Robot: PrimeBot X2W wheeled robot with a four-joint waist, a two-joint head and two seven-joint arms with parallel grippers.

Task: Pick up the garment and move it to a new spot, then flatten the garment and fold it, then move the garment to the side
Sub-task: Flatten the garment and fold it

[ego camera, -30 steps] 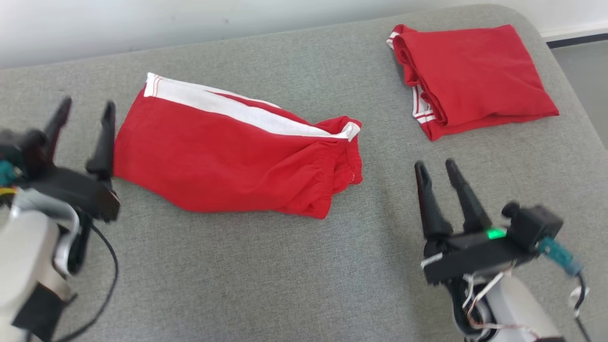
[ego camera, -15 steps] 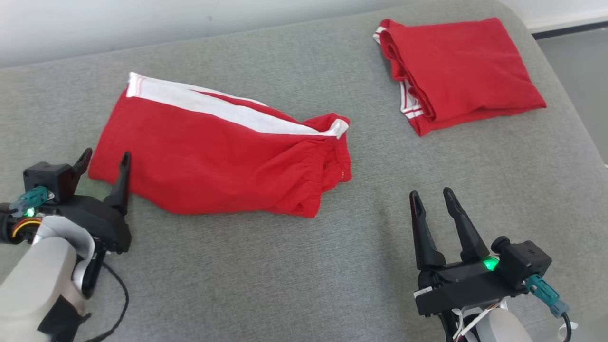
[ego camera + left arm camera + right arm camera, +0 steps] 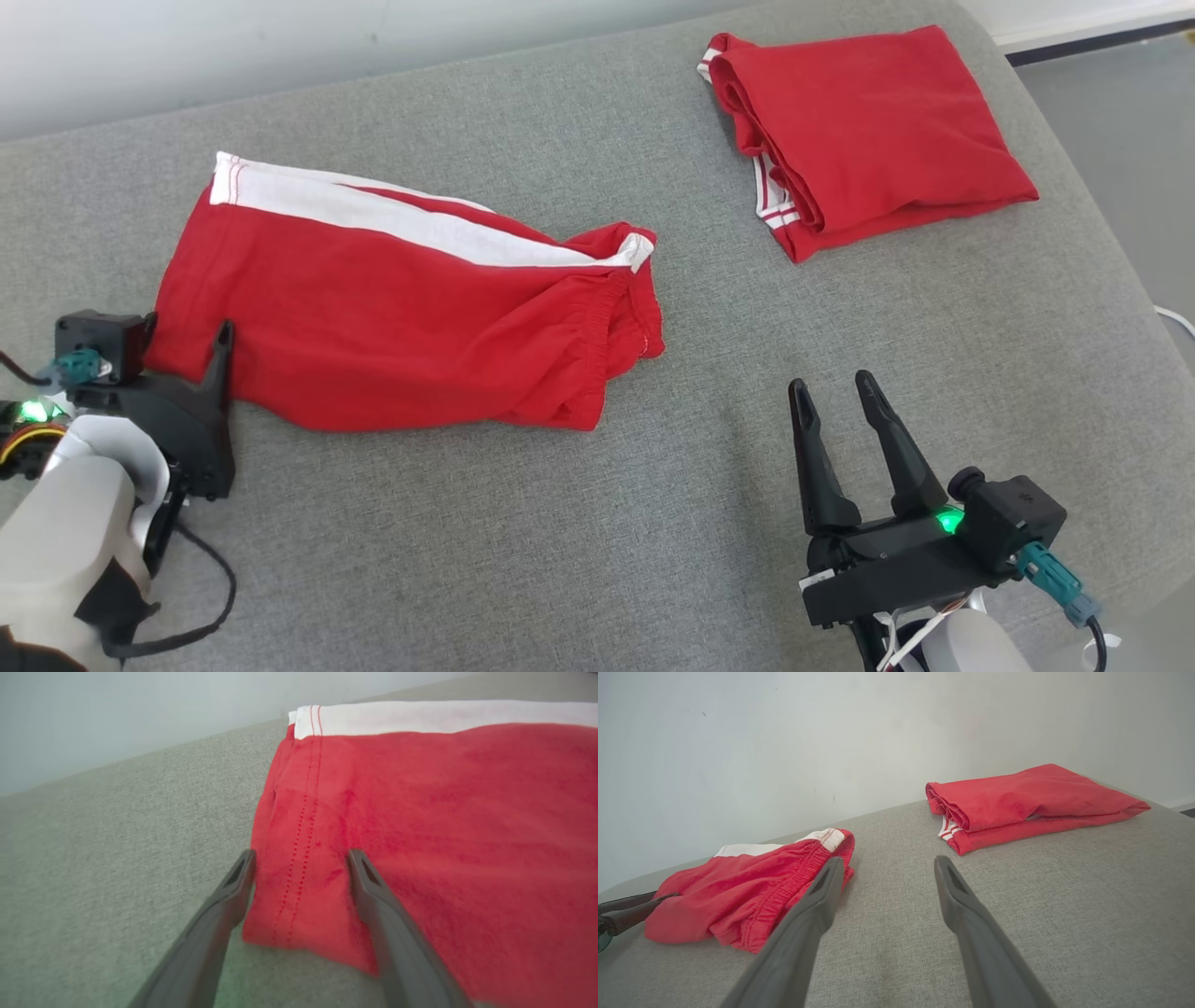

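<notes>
I see the red shorts (image 3: 401,317) as soft, matt knit cloth with a white stripe (image 3: 411,224); the folded red garment (image 3: 878,131) looks alike. The grey upholstered surface (image 3: 560,541) is coarse woven fabric. On my right gripper (image 3: 830,381) the fingers (image 3: 901,457) are matt dark plastic.

A grey fabric-covered bed (image 3: 523,560) carries red shorts (image 3: 401,317) with a white side stripe, spread toward its left, and a folded red garment (image 3: 868,131) near its far right corner, well apart.

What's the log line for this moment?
left gripper: open, at hem corner of red shorts, nothing gripped | right gripper: open, empty, above grey cushion | folded red garment: far right
</notes>
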